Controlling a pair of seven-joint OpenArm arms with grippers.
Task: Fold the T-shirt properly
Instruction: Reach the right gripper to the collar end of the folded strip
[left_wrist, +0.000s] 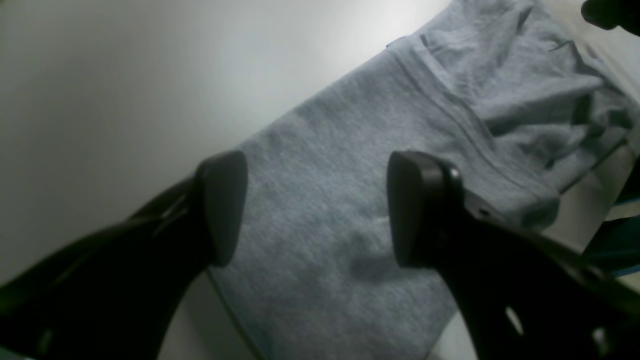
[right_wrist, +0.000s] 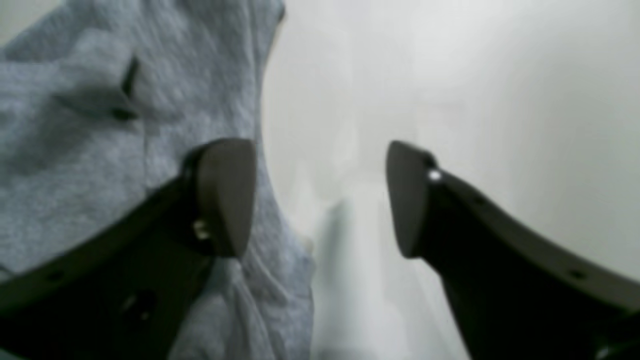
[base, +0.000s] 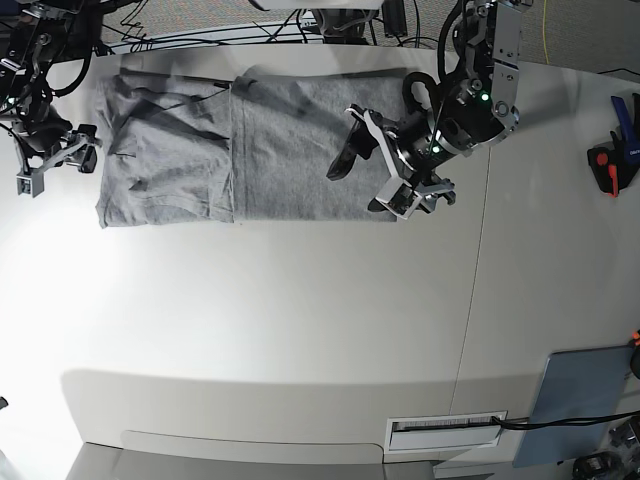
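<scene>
The heather-grey T-shirt (base: 300, 150) lies flat along the far side of the white table (base: 300, 330), plain side up, with creased folded layers on its left part (base: 165, 150). No lettering shows. My left gripper (base: 360, 185) hovers open and empty over the shirt's right end; in the left wrist view (left_wrist: 317, 210) both fingers stand apart above the grey fabric (left_wrist: 325, 175). My right gripper (base: 88, 148) is open and empty at the shirt's left edge; in the right wrist view (right_wrist: 317, 197) one finger is over the fabric (right_wrist: 75, 150) and the other over bare table.
Black cables (base: 200, 35) run behind the table's far edge. A red and black tool (base: 605, 165) and a blue object (base: 620, 110) lie at the right edge. A grey-blue panel (base: 580, 400) sits at the front right corner.
</scene>
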